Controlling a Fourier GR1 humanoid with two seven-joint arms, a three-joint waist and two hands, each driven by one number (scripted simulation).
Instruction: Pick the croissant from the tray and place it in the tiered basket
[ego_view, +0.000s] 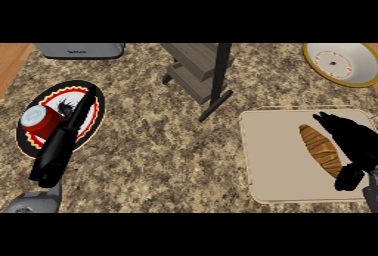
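Golden-brown and striped, the croissant (322, 150) lies lengthwise on the pale beige tray (275, 155) at the right side of the speckled granite counter (162, 150), nearer the tray's right edge than its left. The right hand (353, 142) covers that right side of the tray, its black fingers reaching up past the pastry's far end and its thumb hanging down below the near end, so the hand lies along the croissant and bends partly around it; whether the fingers actually press on it cannot be made out, and the croissant rests flat on the tray. The tiered basket (201, 70) stands at the middle of the counter's far side, grey-brown slatted shelves on a dark post and foot, well apart from the tray. At the left, the left hand (57, 150) stretches up with straight fingers over a plate with a black rim and a red and white middle (40, 97), beside a red cup (40, 120) that sits on that plate, holding nothing. A grey toaster (80, 50) shows at the far left edge, and a white bowl with a yellow rim (341, 62) sits at the far right corner.
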